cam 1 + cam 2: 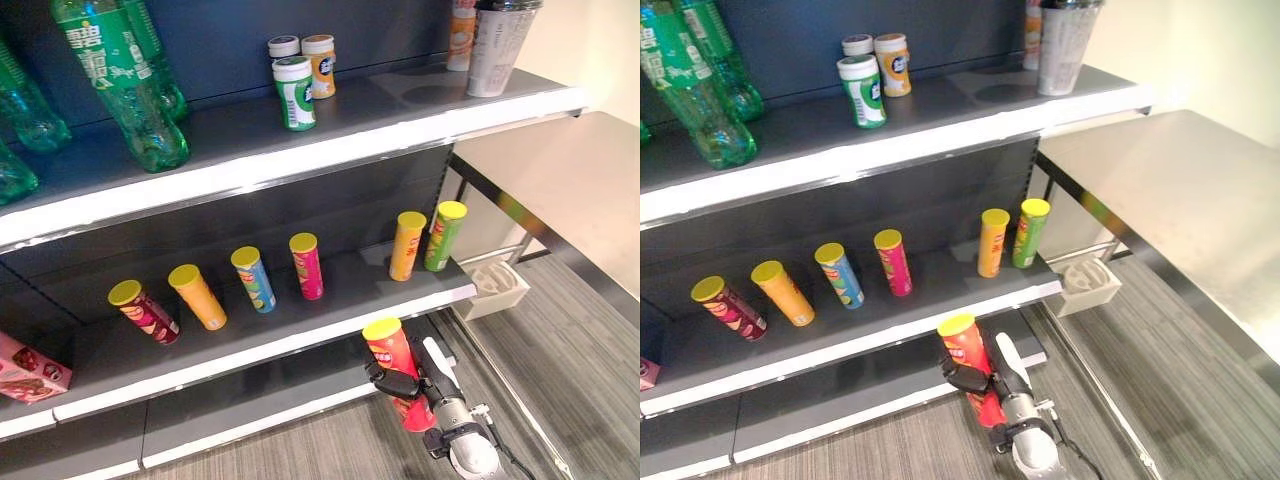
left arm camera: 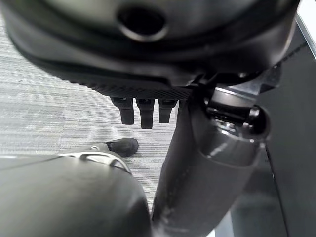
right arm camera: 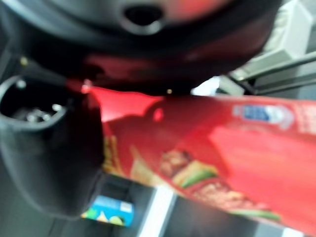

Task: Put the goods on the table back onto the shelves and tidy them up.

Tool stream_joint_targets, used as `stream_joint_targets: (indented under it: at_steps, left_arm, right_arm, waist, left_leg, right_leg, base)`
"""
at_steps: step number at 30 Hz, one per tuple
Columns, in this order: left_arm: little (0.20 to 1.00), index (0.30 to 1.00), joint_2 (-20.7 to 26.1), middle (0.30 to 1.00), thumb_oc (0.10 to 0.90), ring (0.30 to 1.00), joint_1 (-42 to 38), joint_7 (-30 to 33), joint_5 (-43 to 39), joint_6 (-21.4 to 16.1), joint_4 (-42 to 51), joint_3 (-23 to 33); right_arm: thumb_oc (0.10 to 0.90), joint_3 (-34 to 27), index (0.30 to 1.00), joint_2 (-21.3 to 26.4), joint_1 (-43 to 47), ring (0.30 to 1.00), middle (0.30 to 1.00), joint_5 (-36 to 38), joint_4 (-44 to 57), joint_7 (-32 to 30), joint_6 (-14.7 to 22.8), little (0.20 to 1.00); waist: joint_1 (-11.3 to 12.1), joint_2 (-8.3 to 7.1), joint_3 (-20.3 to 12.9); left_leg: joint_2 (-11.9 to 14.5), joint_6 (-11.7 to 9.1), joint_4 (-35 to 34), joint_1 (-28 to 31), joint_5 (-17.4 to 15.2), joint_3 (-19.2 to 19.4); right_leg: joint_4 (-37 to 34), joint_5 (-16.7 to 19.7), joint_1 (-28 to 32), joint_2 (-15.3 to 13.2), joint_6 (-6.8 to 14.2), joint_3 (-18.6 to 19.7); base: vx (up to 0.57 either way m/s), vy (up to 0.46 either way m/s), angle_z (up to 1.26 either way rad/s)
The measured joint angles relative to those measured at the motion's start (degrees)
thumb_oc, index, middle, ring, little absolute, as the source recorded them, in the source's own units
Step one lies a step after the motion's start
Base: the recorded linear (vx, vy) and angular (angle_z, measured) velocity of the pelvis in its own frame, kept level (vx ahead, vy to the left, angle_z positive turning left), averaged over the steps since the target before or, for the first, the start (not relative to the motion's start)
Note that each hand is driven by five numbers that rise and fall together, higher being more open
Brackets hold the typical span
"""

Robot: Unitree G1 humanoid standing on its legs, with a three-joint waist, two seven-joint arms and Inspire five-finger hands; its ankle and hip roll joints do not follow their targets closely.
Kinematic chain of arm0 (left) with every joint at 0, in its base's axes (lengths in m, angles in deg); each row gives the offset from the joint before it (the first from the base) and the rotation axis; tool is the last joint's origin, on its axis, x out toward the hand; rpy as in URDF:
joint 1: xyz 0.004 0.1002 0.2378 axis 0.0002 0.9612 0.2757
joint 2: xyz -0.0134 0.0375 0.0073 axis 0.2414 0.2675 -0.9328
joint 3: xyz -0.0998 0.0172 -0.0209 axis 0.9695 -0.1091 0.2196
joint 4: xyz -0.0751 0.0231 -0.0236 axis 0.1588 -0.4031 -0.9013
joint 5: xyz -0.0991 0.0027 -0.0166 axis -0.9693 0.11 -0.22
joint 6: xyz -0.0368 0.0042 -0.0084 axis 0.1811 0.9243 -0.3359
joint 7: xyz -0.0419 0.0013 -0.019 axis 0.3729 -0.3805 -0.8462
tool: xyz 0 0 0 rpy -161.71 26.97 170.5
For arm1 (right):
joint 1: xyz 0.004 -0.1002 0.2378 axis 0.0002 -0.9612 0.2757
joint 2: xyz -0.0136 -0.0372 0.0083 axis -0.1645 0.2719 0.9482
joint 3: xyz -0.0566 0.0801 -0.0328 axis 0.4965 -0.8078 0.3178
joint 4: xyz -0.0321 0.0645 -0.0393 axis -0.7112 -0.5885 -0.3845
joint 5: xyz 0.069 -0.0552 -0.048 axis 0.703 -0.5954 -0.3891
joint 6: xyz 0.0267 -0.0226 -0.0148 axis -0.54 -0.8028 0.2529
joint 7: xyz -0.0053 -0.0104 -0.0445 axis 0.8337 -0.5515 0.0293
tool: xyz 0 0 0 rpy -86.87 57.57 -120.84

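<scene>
Right hand [image 1: 412, 385] is clamped round a red chip can [image 1: 397, 366] with a yellow lid, fingers wrapping the mid-body, black thumb across the near side. In the left eye view the can sits at about 5 o'clock, just in front of and below the middle shelf [image 1: 330, 335] edge, upright with a slight tilt, lid up. The right wrist view shows the red can [image 3: 222, 148] pressed across the palm.

Left hand [image 2: 143, 111] hangs down over the carpet floor [image 2: 49, 113], fingers relaxed and apart, holding nothing.

On the middle shelf stand six more cans: dark red can [image 1: 145, 311] at 9 o'clock, orange can [image 1: 198, 296], blue can [image 1: 254, 279], pink can [image 1: 307, 265] toward centre, then a second orange can [image 1: 406, 245] and a green can [image 1: 443, 236] at 3 o'clock. A free gap lies between the pink can and the second orange can.

Upper shelf [image 1: 300, 150]: green bottles [image 1: 120, 80] at 10 o'clock, small jars [image 1: 300, 75] at 12. Steel table [image 1: 570, 180] at 2 o'clock.

Handling guess: the can is probably light, a stiff cardboard tube, smooth and a bit slippery, and it dents if squeezed hard. Tall and narrow, so it tips easily when set down. Mid-body grip looks right; keep the lid free and the base clear for landing in the gap.
</scene>
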Motion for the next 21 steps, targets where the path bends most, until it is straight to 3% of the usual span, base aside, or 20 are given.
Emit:
stream_joint_targets:
  at_steps: [1, 6, 11, 21]
  left_arm:
    - [0.9, 0.9, -0.08, 0.9, 0.8, 0.9, 0.14, -0.23, -0.01, -0.03, 0.24, 0.3]
    - [0.9, 0.9, 0.2, 0.9, 0.8, 0.9, 0.85, -0.27, -0.13, -0.07, 0.93, 1.05]
    - [0.9, 0.9, 0.31, 0.9, 0.8, 0.9, 1.21, -0.22, -0.09, 0.02, 0.87, 1.02]
    - [0.9, 0.9, -1.28, 0.9, 0.8, 0.9, 1.62, 0.21, 0.06, 1.12, 1.95, 0.18]
  right_arm:
    - [0.4, -0.16, 0.3, -0.65, 1.14, 0.3, 0.3, -0.16, -0.63, -0.83, 0.0, 0.3]
    - [0.4, -1.84, 0.3, -4.2, 5.05, 0.3, 0.3, -0.93, -3.07, -5.87, 0.04, 0.3]
    - [0.4, -3.27, 0.3, -3.91, 7.48, 0.3, 0.3, -4.58, -3.7, -10.37, -0.44, 0.3]
    - [0.4, -11.77, 0.3, -6.16, 14.14, 0.3, 0.3, -4.71, -6.76, -21.48, -0.05, 0.3]
  waist:
    - [0.94, 0.17, -0.26]
    - [1.24, -0.84, -1.1]
    - [1.31, -0.84, -1.56]
    - [1.14, 2.38, -2.63]
  left_leg:
    - [-0.04, 0.04, 0.02, -0.29, 0.12, -0.6]
    - [-0.07, -0.26, -0.01, -0.35, 0.26, -1.95]
    - [-0.12, -0.27, -0.01, -0.07, 0.26, -1.9]
    - [-0.22, -0.05, -0.06, -1.65, 0.58, -1.98]
  right_leg:
    - [-0.05, 0.01, 0.25, 0.04, -0.02, -0.26]
    - [0.86, 0.19, 1.07, 0.14, -0.22, -1.46]
    - [1.05, 0.18, 1.17, 0.06, -0.22, -1.59]
    - [-0.55, 0.13, 0.33, 0.04, -0.17, -1.62]
  base:
    - [0.09, 0.036, 0.21]
    - [0.07, 0.02, 0.15]
    - [0.06, 0.018, -0.01]
    - [0.0, 0.013, 0.0]
